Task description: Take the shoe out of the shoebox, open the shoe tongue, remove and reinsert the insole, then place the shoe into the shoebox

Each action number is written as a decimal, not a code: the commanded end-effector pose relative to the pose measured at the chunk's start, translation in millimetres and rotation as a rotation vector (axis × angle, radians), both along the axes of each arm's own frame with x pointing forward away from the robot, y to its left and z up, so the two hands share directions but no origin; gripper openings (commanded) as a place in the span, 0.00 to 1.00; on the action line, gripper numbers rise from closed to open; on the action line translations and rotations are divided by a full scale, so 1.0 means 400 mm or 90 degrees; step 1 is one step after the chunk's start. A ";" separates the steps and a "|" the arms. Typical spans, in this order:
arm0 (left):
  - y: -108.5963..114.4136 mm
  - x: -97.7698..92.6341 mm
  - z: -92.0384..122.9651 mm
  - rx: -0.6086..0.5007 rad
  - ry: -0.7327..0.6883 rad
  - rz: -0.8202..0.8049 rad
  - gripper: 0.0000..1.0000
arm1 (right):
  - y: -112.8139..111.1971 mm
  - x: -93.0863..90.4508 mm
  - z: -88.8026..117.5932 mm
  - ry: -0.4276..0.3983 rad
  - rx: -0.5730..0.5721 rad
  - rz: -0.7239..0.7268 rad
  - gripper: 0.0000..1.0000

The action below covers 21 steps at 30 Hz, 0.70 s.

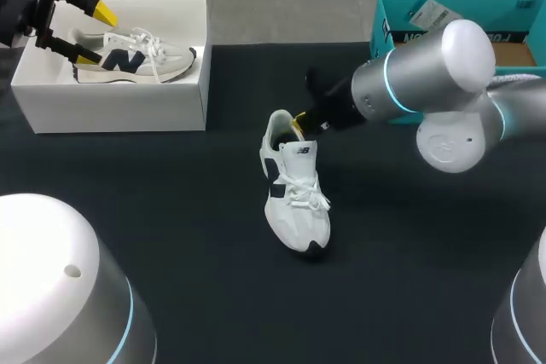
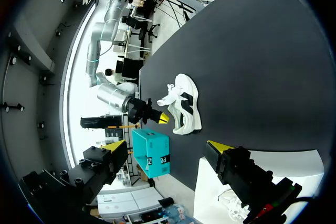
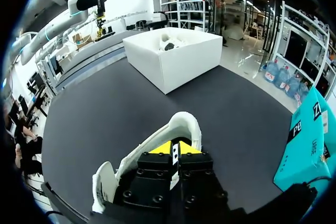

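In the middle of the black table (image 1: 171, 245) a white lace-up sneaker with navy side panels (image 1: 294, 202) stands upright, toe toward 6 o'clock and heel toward 12. My right gripper (image 1: 298, 124) sits at the sneaker's heel opening with its yellow tips pressed together. Whether they pinch anything I cannot tell. At 10 o'clock the white cardboard shoebox (image 1: 119, 108) holds a second white sneaker with a navy letter (image 1: 166, 61). My left gripper (image 1: 94, 36) hovers over that box, fingers spread wide, grasping nothing. A teal cardboard box (image 1: 401, 19) lies at 1 o'clock.
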<state>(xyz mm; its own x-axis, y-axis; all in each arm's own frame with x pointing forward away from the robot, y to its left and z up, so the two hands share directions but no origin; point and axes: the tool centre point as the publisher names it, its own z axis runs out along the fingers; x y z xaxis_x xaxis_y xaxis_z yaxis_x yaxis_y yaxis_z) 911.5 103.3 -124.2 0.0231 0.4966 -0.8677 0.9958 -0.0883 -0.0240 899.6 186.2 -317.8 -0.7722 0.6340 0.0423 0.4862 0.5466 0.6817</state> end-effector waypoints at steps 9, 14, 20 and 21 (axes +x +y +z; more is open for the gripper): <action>0.001 -0.001 0.001 0.002 0.000 0.000 1.00 | 0.006 -0.005 0.008 -0.021 -0.040 -0.040 0.00; 0.001 -0.001 0.001 0.002 0.000 0.000 1.00 | 0.034 -0.034 0.020 0.095 -0.041 -0.202 0.00; 0.001 -0.001 0.001 0.002 0.000 0.000 1.00 | 0.063 -0.057 0.024 0.156 -0.064 -0.316 0.00; 0.001 -0.001 0.001 0.002 0.000 0.000 1.00 | 0.067 -0.058 0.022 0.169 -0.077 -0.332 0.00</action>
<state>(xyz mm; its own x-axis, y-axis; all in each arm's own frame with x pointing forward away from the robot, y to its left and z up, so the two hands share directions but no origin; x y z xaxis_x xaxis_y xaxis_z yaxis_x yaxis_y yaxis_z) 911.5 103.3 -124.2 0.0231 0.4966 -0.8677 0.9958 -0.0883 -0.0240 878.7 204.5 -313.7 -0.5328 0.8251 0.1879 0.7554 0.3638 0.5450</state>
